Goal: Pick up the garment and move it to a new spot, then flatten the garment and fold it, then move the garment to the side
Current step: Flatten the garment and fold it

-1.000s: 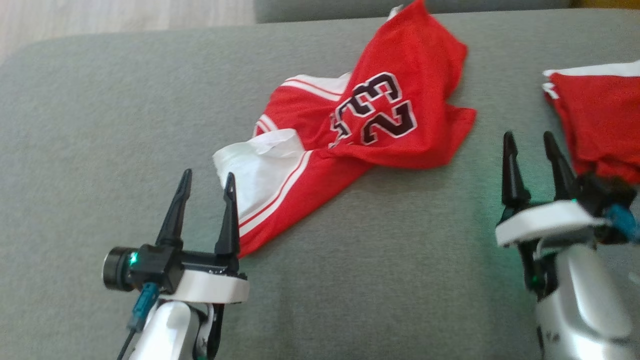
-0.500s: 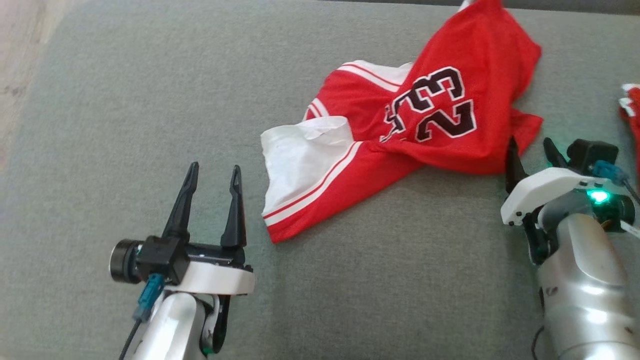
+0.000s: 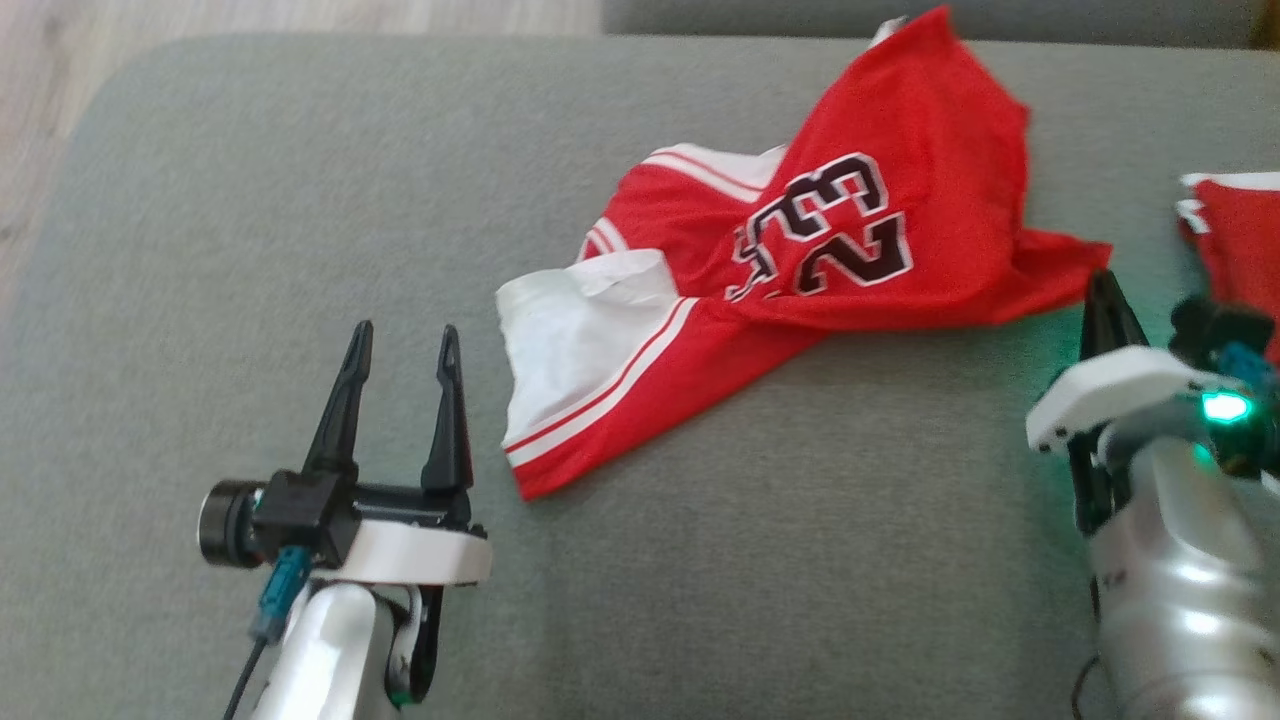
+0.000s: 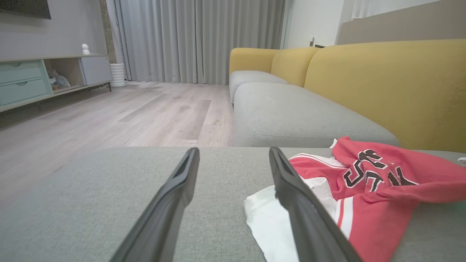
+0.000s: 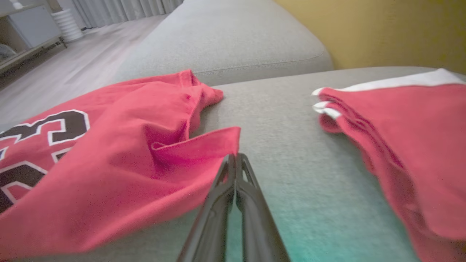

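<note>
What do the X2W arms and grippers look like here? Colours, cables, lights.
The left gripper and right gripper: two long black tapered fingers, black base, white collar, silver forearm. Left has a teal connector with a dark cable; right has a blue connector and a green light.

Two red garments (image 3: 830,250) (image 3: 1235,230), two end effectors (image 3: 403,332) (image 3: 1102,285), one sofa (image 3: 300,200).

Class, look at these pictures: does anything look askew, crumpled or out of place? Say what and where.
The jersey lies twisted and crumpled on the grey cushion. Its number is sideways in the head view, and a white panel is turned out at its lower left.
</note>
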You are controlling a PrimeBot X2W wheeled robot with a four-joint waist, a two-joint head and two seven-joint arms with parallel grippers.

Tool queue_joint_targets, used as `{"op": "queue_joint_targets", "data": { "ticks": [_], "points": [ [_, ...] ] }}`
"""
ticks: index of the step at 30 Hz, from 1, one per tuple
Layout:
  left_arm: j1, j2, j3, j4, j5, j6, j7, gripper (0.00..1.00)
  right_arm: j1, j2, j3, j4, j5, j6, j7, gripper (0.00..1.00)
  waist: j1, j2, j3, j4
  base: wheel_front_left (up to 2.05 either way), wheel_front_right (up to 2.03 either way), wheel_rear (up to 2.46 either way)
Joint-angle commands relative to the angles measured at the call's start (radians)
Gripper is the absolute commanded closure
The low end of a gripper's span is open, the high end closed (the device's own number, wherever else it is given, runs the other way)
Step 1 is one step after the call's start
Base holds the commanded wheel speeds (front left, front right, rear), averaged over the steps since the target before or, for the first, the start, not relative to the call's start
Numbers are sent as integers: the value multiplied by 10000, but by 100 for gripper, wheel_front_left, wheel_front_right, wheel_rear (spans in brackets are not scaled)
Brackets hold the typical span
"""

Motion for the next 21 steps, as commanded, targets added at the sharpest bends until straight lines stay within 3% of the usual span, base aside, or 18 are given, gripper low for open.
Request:
{"op": "queue_joint_targets", "data": {
  "ticks": [1, 14, 15, 16, 21],
  "points": [
    [-89, 42, 361, -281, 94, -31, -51, 0, 83, -8, 199, -276, -66, -9, -131, 100, 0, -1, -235, -245, 0, 0, 0],
    [442, 20, 700, -177, 293, -153, -51, 0, 2090, -8, -54, -1501, 189, -9, -397, 100, 0, -1, -1471, -1376, 0, 0, 0],
    [474, 19, 727, -172, 293, -154, -51, 0, 2177, -8, 13, -1581, 247, -9, -403, 40, 0, -1, -1520, -1423, 0, 0, 0],
    [505, 18, 745, -174, 296, -159, -51, 0, 2260, -8, 37, -1678, 296, -9, -408, 0, 0, -1, -1556, -1466, 0, 0, 0],
    [584, 19, 868, -206, 320, -201, -51, 0, 2528, -8, 975, -2839, 1078, -9, -435, 0, 0, -1, -1662, -1756, 0, 0, 0]
  ]
}}
